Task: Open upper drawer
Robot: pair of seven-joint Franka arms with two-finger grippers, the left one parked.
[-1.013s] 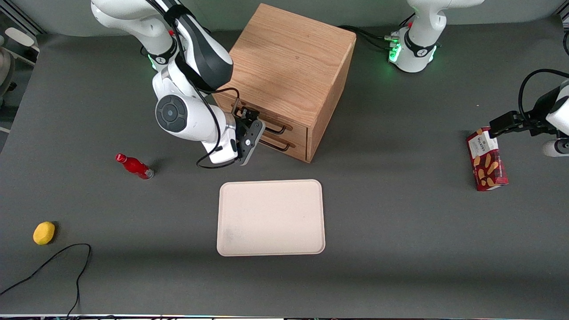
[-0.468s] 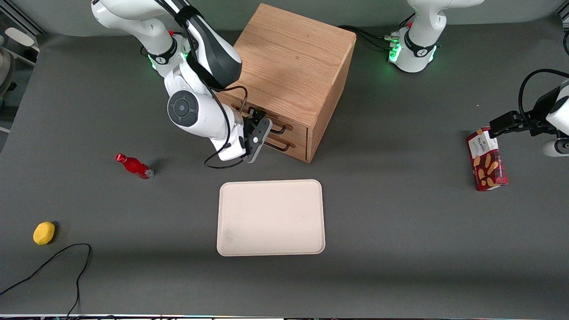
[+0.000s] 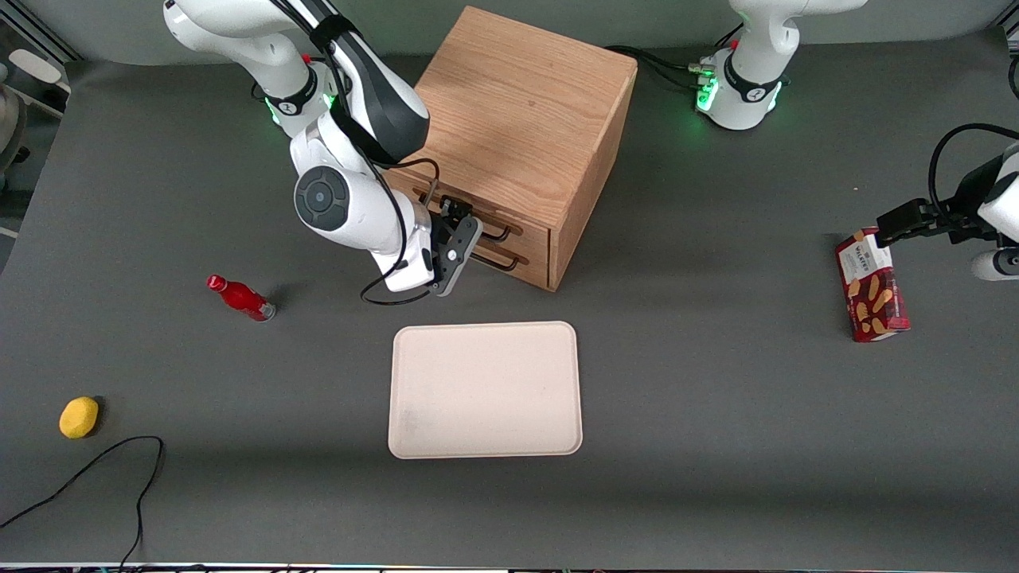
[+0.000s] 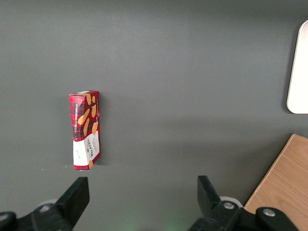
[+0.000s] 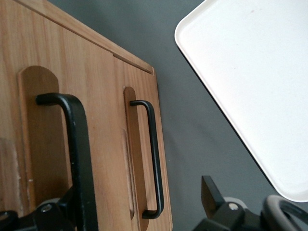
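Lettering "Walkers" marks the red box (image 3: 872,286) toward the parked arm's end of the counter (image 3: 716,446). End effector (image 3: 464,220), fingers spread wide, sits at the shut upper drawer (image 3: 532,231) in the frame's upper centre.

The one legible marking is the brand name "WALKERS", printed on the white label panel of a red tartan cardboard biscuit box (image 3: 871,285) lying flat on the grey table toward the parked arm's end; the same box (image 4: 85,130) appears in the left wrist view, where its smaller print cannot be read. The light-oak wooden cube cabinet (image 3: 521,127), at about 10 o'clock from the box, carries no lettering.
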